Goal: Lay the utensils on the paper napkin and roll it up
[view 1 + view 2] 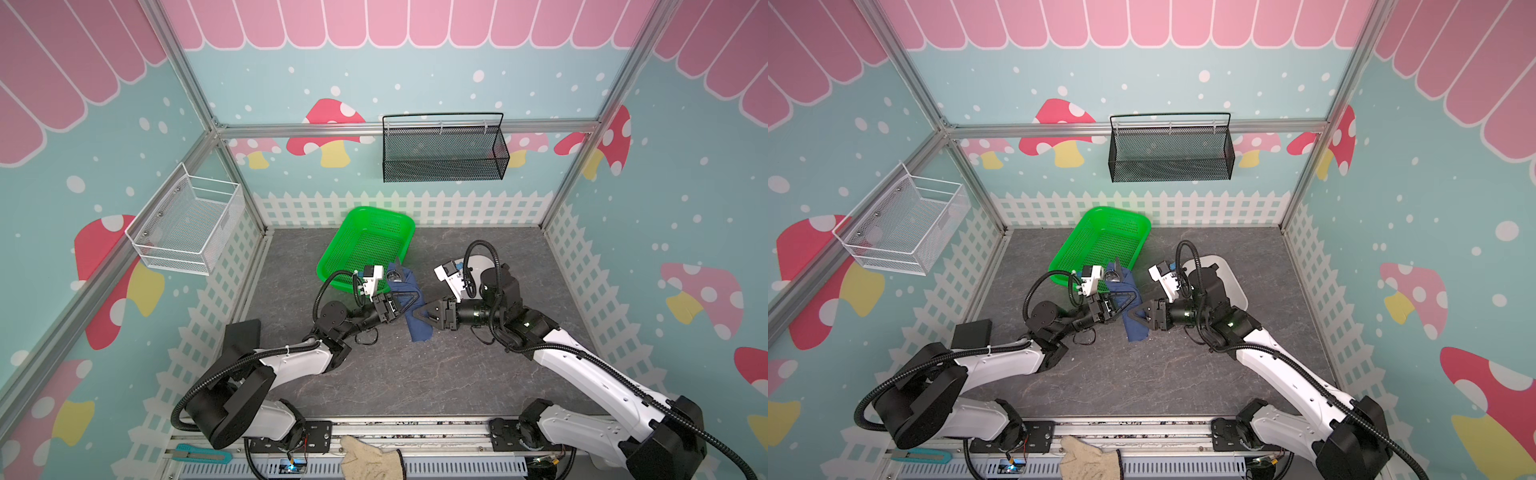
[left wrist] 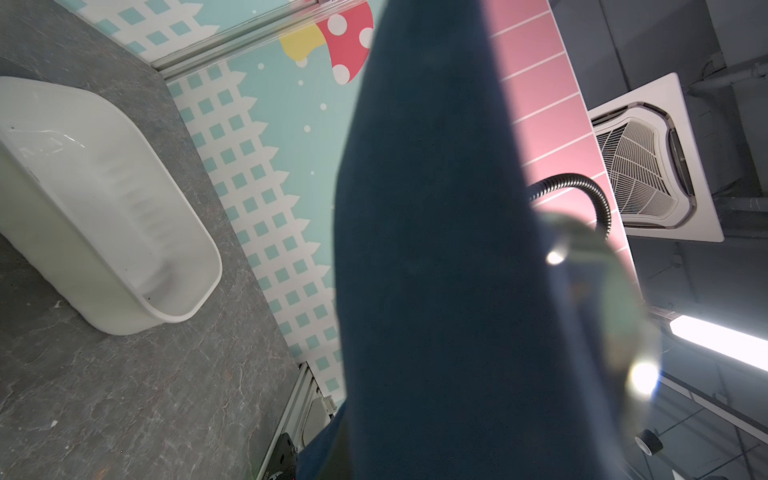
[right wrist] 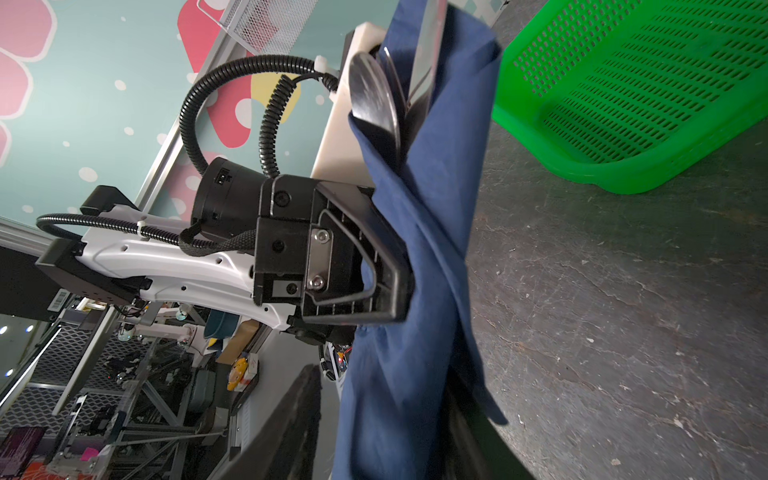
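Three slim silver metal utensils [image 3: 374, 95] sit wrapped in the dark navy paper napkin [image 1: 417, 328] — long axis toward the green plastic basket [image 1: 376, 210]. Left pincer [image 3: 399, 257] clamps its middle; right pincer [image 1: 419, 314], jaws apart, straddles the nearer end.

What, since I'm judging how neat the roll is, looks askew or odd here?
The paper napkin is twisted loosely around the utensils rather than rolled evenly. Their heads poke out of one end, and the opposite end flares open. The left gripper pinches it mid-length.
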{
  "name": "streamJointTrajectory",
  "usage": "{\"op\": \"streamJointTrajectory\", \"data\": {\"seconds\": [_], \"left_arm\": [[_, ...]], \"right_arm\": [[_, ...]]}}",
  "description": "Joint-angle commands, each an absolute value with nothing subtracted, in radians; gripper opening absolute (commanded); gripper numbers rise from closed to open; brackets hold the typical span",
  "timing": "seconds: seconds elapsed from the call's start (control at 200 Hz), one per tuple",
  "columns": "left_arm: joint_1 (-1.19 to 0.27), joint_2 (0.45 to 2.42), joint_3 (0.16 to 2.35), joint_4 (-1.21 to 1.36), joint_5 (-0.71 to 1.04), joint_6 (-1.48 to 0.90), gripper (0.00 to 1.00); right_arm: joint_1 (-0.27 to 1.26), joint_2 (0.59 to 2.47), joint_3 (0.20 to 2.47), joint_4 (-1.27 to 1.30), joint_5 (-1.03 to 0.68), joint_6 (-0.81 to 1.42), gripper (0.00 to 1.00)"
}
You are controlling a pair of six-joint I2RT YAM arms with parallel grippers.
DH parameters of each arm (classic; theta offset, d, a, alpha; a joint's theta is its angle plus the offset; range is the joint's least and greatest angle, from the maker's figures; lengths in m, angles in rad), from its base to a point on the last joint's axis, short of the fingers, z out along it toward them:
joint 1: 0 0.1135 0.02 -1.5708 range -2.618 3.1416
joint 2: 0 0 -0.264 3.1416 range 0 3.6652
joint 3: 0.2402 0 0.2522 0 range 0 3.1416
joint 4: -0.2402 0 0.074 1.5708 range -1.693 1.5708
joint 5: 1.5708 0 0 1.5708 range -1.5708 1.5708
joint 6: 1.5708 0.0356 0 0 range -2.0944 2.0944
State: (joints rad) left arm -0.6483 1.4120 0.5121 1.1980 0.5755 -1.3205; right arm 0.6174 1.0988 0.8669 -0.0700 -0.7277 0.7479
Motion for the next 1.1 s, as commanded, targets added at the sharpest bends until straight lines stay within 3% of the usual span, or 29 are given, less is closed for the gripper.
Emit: {"op": "streamJointTrajectory", "data": {"seconds": [0.0, 0.29, 0.57, 0.79, 1.096], "left_arm": [[-0.646, 1.390, 0.546, 1.238, 0.560, -1.318, 0.06], [-0.646, 1.400, 0.553, 1.254, 0.563, -1.324, 0.07], [-0.647, 1.405, 0.556, 1.259, 0.563, -1.325, 0.07], [-0.650, 1.404, 0.554, 1.254, 0.561, -1.317, 0.07], [-0.650, 1.398, 0.550, 1.245, 0.556, -1.311, 0.14]], "right_arm": [[0.627, 1.115, 0.846, -0.020, -0.771, 0.734, 0.47], [0.630, 1.130, 0.824, 0.031, -0.802, 0.749, 0.47], [0.634, 1.141, 0.816, 0.086, -0.839, 0.767, 0.37], [0.637, 1.147, 0.805, 0.120, -0.865, 0.784, 0.37], [0.639, 1.140, 0.788, 0.166, -0.873, 0.806, 0.18]]}}
